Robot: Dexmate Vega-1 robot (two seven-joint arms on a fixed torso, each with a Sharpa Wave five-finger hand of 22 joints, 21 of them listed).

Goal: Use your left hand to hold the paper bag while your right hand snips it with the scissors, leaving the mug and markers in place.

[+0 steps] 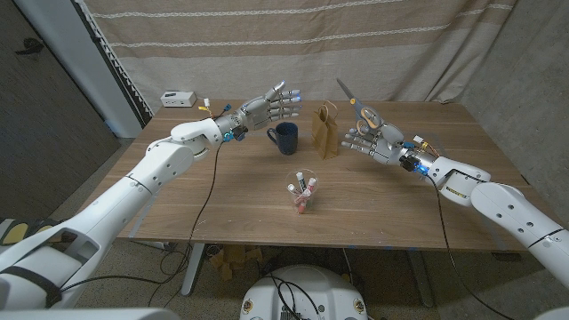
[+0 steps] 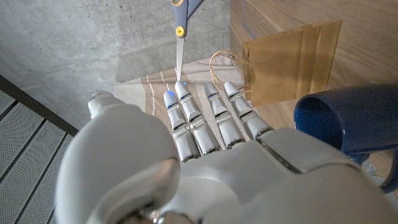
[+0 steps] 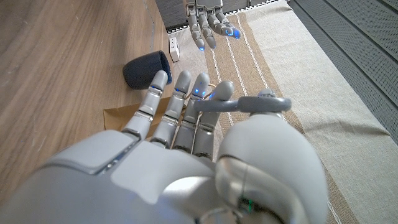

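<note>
The brown paper bag (image 1: 325,132) stands upright at the table's middle back, with the dark blue mug (image 1: 284,138) just left of it. My left hand (image 1: 267,108) hovers above and behind the mug, fingers straight and apart, holding nothing. In the left wrist view its fingers (image 2: 205,118) reach toward the bag (image 2: 292,59) and the mug (image 2: 354,118). My right hand (image 1: 375,139) is just right of the bag and grips the scissors (image 1: 356,105), blades slanting up and back. In the right wrist view the grey handle loop (image 3: 258,102) sits over its fingers. A clear cup of markers (image 1: 302,193) stands in front.
A small white box (image 1: 176,98) sits at the table's far left corner. A striped cloth curtain (image 1: 356,44) hangs behind the table. Thin cables run across the wood from both wrists. Bare tabletop (image 1: 222,204) lies in front of the mug.
</note>
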